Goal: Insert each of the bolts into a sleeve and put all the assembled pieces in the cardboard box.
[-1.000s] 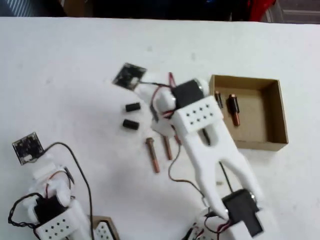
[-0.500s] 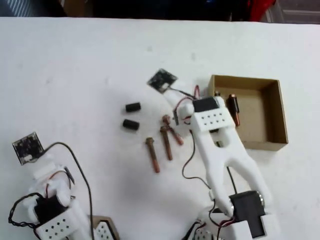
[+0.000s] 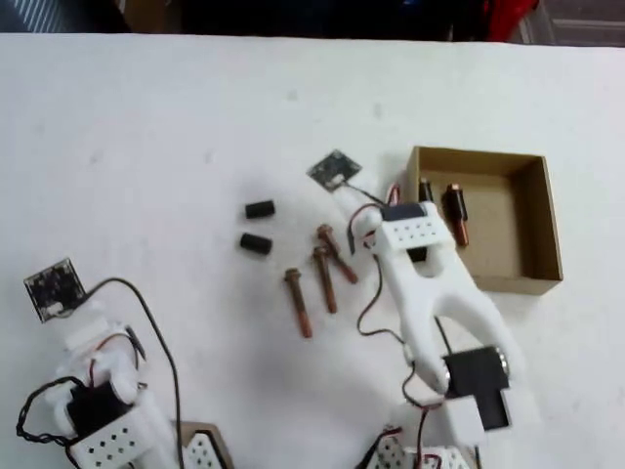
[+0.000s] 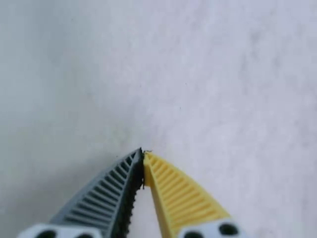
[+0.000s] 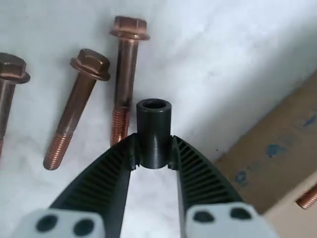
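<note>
On the white table (image 3: 146, 107), the right arm (image 3: 430, 293) lies between the box (image 3: 547, 225) and three bolts (image 3: 323, 278) set side by side. The box stands just beside that arm and holds two assembled pieces (image 3: 457, 215). The left arm (image 3: 98, 401) sits well apart at the near corner. The left gripper (image 4: 143, 157) is closed on nothing, its tips touching over bare table. Two spare sleeves (image 3: 259, 209) lie near the bolts.

The right gripper (image 5: 153, 148) pinches a sleeve (image 5: 154, 124) by one end, its bore open toward the wrist camera. The nearest bolt (image 5: 126, 74) lies with its threaded end just beside the sleeve.

The step in hand looks like mating this sleeve with a bolt. The bore should meet the threads squarely, in line with the shank, and go on slowly. A tilted approach would likely jam or shove the bolt away, since nothing pins it. The left arm may be needed to hold the bolt. The grip leaves most of the bore free, though a hard push could slide the sleeve between the jaws.

The table is matte and faintly mottled, which probably resists rolling a little. Past its far edge the room is dark, with something red (image 3: 508, 15) at one corner.
</note>
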You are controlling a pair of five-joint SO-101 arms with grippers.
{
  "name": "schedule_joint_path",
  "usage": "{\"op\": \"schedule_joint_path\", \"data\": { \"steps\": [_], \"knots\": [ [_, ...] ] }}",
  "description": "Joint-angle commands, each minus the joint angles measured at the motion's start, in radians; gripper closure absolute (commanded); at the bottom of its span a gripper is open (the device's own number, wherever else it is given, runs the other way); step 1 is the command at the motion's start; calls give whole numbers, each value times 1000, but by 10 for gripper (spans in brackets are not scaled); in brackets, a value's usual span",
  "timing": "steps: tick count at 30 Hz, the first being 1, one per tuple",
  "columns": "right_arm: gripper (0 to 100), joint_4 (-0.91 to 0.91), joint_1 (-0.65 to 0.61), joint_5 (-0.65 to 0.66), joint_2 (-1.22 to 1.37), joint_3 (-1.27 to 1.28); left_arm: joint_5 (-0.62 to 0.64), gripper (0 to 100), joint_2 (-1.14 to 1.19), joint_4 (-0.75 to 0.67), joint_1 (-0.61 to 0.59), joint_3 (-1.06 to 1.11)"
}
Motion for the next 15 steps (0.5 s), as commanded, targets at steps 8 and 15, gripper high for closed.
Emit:
{"op": "schedule_joint_path", "data": {
  "steps": [8,15],
  "knots": [
    [926,-7,12,-2,114,-114,-8,977,-7,8,13,-3],
    [851,-7,4,5,114,-114,-8,977,-7,8,13,-3]
  ]
}}
